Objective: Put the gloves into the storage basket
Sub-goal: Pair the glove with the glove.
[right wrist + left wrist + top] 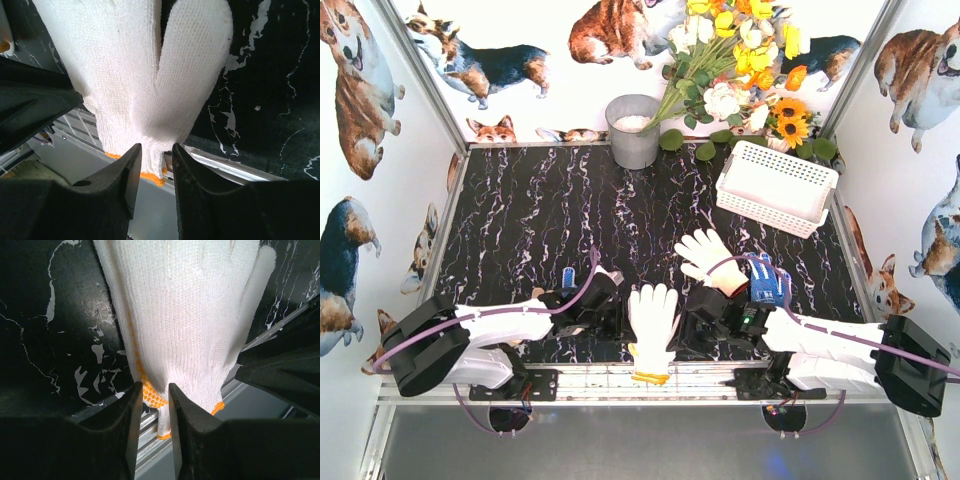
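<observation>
top external view: a white glove (652,318) lies at lower middle on the desk (540,220) edge, the storage basket (772,212) at upper right. left jaws and right jaws stand narrow around its orange-edged cuff; whether they pinch it, i cannot tell.

White glove (653,318): fingertips cut off by the top edge in both wrist views. Whether the left gripper (152,405) and right gripper (157,162) actually pinch its cuff is not determinable. Right of that glove, a blue dotted glove (766,284) lies partly under the right arm (820,335). Beyond the white glove, grey bucket (632,145) contents: indistinct.
</observation>
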{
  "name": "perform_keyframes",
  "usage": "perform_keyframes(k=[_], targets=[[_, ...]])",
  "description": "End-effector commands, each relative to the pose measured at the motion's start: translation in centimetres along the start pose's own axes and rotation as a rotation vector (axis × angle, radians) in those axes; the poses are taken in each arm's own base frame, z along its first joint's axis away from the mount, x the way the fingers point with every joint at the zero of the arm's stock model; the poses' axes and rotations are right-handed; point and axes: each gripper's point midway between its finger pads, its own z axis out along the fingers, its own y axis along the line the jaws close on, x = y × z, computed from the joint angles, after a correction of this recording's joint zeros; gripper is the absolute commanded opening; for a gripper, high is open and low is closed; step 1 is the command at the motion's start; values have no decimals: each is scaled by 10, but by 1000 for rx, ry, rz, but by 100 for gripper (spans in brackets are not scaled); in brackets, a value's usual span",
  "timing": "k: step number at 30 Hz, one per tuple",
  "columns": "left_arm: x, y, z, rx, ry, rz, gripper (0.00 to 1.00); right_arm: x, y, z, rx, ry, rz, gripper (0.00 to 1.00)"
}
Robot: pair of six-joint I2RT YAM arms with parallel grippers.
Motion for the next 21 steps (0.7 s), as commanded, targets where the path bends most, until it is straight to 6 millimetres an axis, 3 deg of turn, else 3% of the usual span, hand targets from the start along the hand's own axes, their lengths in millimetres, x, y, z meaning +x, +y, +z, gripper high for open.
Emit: perform_keyframes(k=[1,16,21], targets=[[-3,-5,2,27,0,-5,19,-4,8,0,-18,-14,12,34],[-10,-8,-4,18,-33,15,20,-12,1,-4,53,-46,8,37],[-13,-10,-6,15,-42,23,12,-15,4,-3,42,-59,10,34]])
